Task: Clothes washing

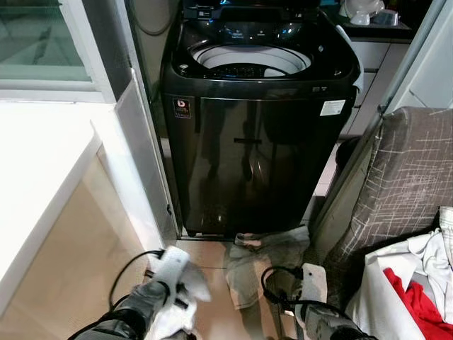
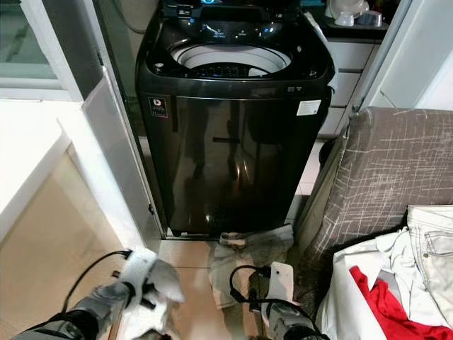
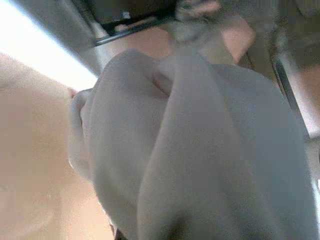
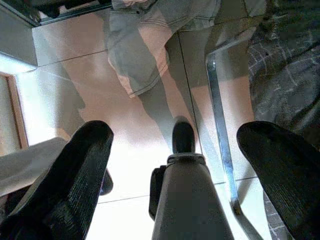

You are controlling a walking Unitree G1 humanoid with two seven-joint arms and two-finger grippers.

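Note:
A black top-loading washing machine (image 1: 258, 134) stands straight ahead, its lid up and its white drum rim (image 1: 251, 58) showing. On the tiled floor at its foot lies a grey garment (image 1: 263, 261), also seen in the right wrist view as the garment (image 4: 145, 45). Low at the left, my left gripper (image 1: 175, 312) is wrapped in a white cloth (image 3: 190, 150) that hides its fingers. My right gripper (image 4: 177, 132) hangs open above the floor, short of the grey garment, with nothing between its fingers.
A white counter (image 1: 35, 170) runs along the left. A grey patterned sofa (image 1: 403, 184) stands close on the right, with a pile of white and red clothes (image 1: 417, 283) on it. The floor lane to the machine is narrow.

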